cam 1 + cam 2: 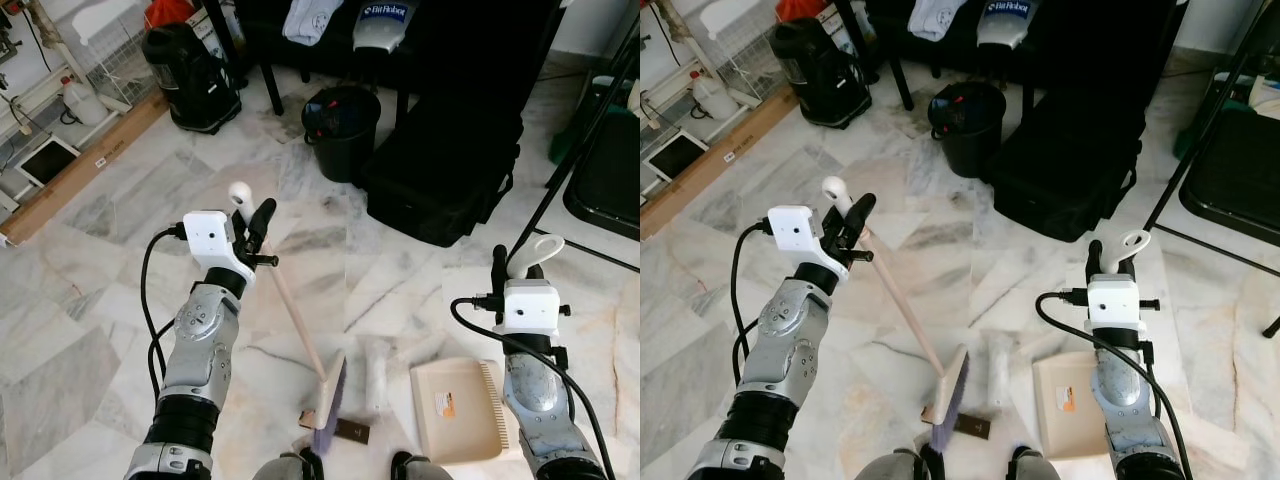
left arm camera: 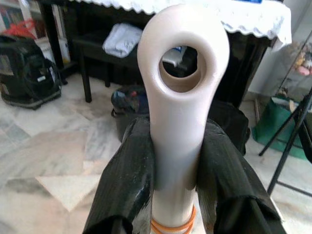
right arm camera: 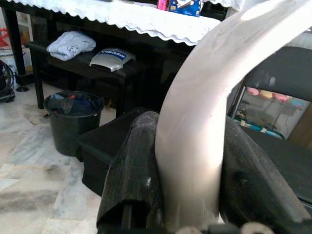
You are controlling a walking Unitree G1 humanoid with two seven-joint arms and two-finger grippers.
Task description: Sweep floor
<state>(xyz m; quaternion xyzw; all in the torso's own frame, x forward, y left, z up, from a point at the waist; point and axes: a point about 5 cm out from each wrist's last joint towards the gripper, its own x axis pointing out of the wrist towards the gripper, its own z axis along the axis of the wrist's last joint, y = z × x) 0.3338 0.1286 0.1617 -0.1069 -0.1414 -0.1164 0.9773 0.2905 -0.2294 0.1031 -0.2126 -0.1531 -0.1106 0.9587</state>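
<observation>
This is a lived-in room of a home: a veined white marble tile floor (image 1: 120, 200), a round black plastic waste bin (image 1: 342, 128) beside a dark wooden bench (image 3: 97, 66) with folded pale clothes (image 3: 70, 44), and a lace-edged white tablecloth (image 3: 122, 19) above.

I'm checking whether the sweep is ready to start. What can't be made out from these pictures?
- Dustpan: head views; its near edge is hidden behind the right arm.
- Broom bristles: the head views are too coarse to show floor contact.
- Bin contents: too small, dark.
- Floor dust: too fine against the marble floor.
- Left claw, right claw: each wrist view's bottom edge cuts off the handles.
</observation>
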